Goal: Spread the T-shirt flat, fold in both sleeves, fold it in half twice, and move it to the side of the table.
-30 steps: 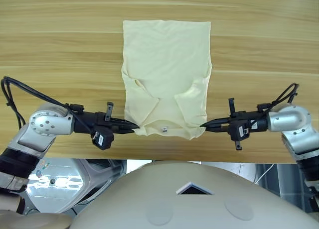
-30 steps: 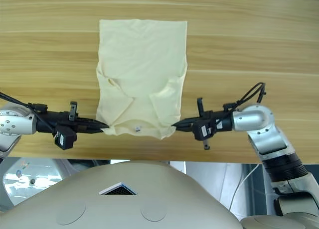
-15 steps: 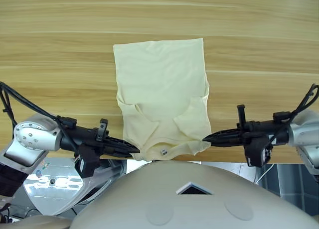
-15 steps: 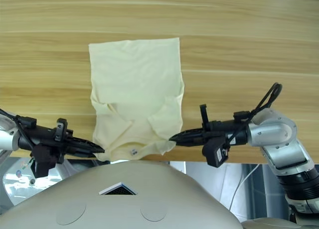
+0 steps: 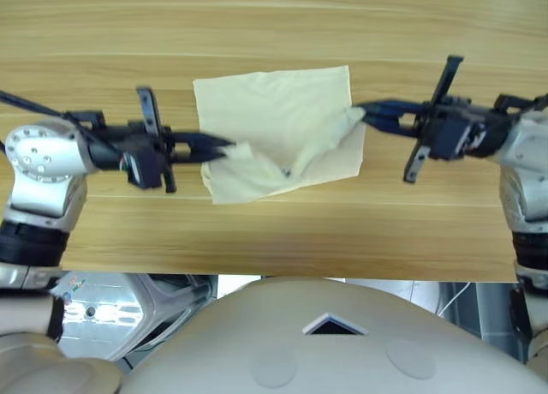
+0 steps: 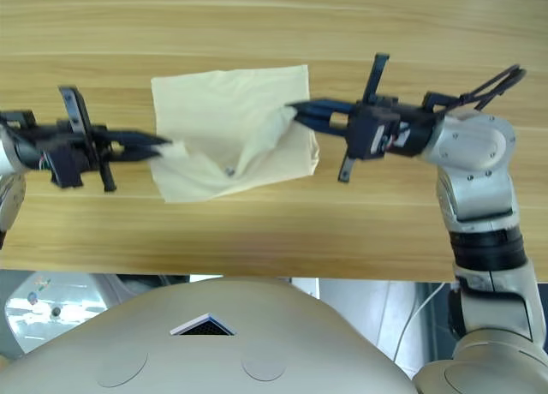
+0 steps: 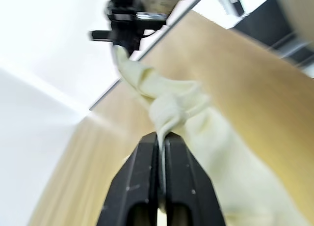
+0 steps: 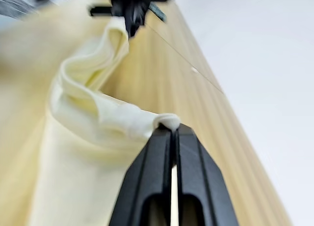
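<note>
Left eye view shows the left gripper (image 5: 224,144) and right gripper (image 5: 360,114) each clamped on a lifted T-shirt (image 5: 282,107) corner above the table (image 5: 103,34) middle. The first half-fold seems underway; the second fold and moving aside are not yet done.

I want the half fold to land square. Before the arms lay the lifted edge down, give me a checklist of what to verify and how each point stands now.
1. Left gripper shut on its corner of the pale yellow T-shirt: ok, the left wrist view shows cloth pinched in it.
2. Right gripper shut on the other corner: ok.
3. Lifted edge taut between the two grippers: not ok, it sags and bunches in the middle.
4. Both held corners equally far across the shirt: not ok, the right one is farther.
5. Far hem flat on the light wooden table: ok.
6. Sleeves folded in: cannot tell, the lifted cloth covers them.
</note>
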Tool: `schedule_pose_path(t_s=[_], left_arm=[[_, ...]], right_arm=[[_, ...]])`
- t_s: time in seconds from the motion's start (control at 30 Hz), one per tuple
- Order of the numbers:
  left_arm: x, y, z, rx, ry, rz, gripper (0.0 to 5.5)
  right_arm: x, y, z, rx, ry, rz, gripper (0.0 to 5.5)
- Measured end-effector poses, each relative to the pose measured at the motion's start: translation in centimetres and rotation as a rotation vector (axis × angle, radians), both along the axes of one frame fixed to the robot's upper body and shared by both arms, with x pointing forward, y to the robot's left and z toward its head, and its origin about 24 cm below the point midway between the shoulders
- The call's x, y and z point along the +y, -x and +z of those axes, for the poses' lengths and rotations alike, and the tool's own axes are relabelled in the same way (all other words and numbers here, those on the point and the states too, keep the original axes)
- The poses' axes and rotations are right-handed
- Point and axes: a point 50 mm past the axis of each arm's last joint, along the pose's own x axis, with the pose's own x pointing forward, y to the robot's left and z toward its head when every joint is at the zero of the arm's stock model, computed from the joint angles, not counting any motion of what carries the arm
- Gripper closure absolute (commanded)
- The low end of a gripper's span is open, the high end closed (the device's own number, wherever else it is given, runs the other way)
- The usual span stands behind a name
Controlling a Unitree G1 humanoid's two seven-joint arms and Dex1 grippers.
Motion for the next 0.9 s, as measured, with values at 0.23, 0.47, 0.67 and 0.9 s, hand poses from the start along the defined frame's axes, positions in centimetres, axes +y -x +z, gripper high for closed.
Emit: schedule_pose_path(t_s=[0.23,0.47,0.67,0.9], left_arm=[[0.4,-8.9,-0.9,0.000,0.104,0.462,5.50],[-1.0,-10.2,-7.9,0.098,-0.161,0.592,5.50],[-2.6,-9.3,-11.4,0.162,-0.257,0.591,5.50],[-3.6,-10.3,-10.8,0.131,-0.216,0.631,5.15]], right_arm=[[1.2,-5.0,-6.1,0.097,0.143,-0.158,5.46],[1.5,-7.1,-10.4,0.174,0.248,-0.253,5.46],[1.2,-9.6,-10.5,0.163,0.165,-0.460,5.46],[1.3,-10.8,-10.5,0.149,0.081,-0.603,5.50]])
